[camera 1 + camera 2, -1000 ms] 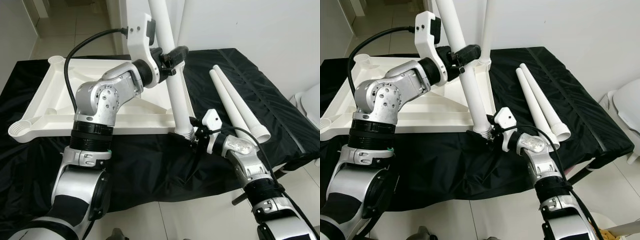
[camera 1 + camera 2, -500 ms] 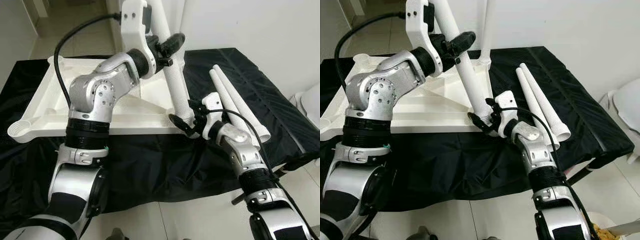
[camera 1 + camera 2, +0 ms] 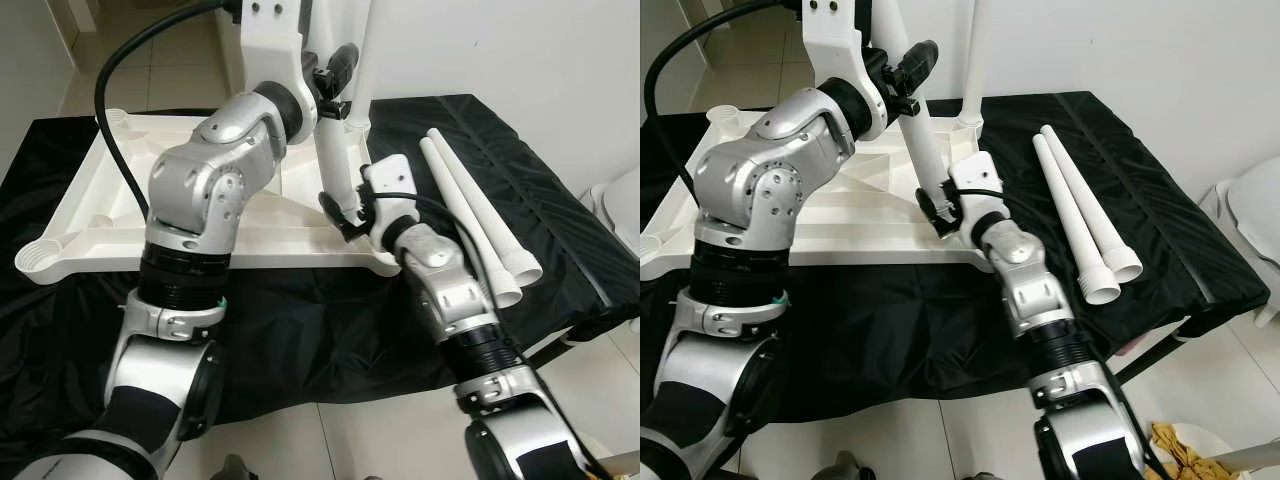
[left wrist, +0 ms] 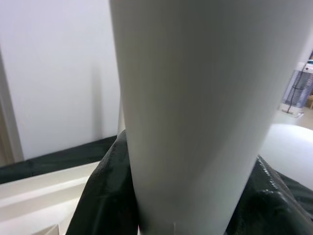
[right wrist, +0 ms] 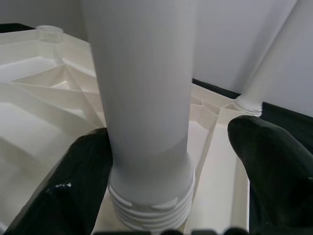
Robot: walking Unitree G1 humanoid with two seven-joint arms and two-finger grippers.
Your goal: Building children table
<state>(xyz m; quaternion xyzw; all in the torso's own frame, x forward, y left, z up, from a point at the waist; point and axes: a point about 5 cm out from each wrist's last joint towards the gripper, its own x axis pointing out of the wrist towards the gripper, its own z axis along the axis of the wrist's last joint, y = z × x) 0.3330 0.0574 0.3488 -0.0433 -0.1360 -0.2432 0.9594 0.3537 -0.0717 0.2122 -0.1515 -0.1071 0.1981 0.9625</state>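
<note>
A white table leg [image 3: 335, 165] is held steeply upright above the inverted white tabletop [image 3: 110, 215], which lies on a surface draped in black cloth [image 3: 300, 330]. The leg's upper part is clamped in the left gripper [image 3: 335, 72], and in the left wrist view the black fingers [image 4: 105, 196] are seen pressed against both sides of the tube. Its threaded lower end [image 5: 151, 213] is flanked by the right gripper [image 3: 345, 212]; in the right wrist view one finger lies against the leg while the other stands off from it, so the right gripper is judged loose around the leg rather than clenched. The threaded end is seen over the tabletop's ribbed underside, just inside the near edge and short of the near right corner. One leg [image 3: 973, 60] is already seated upright in the far right corner, and two spare legs [image 3: 480, 220] lie side by side on the cloth to the right. The risk from here is judged to be misalignment: if the tilted leg is lowered off-centre, the thread could be crossed or caught on a rib, and with a loose lower hold the leg could swing.
</note>
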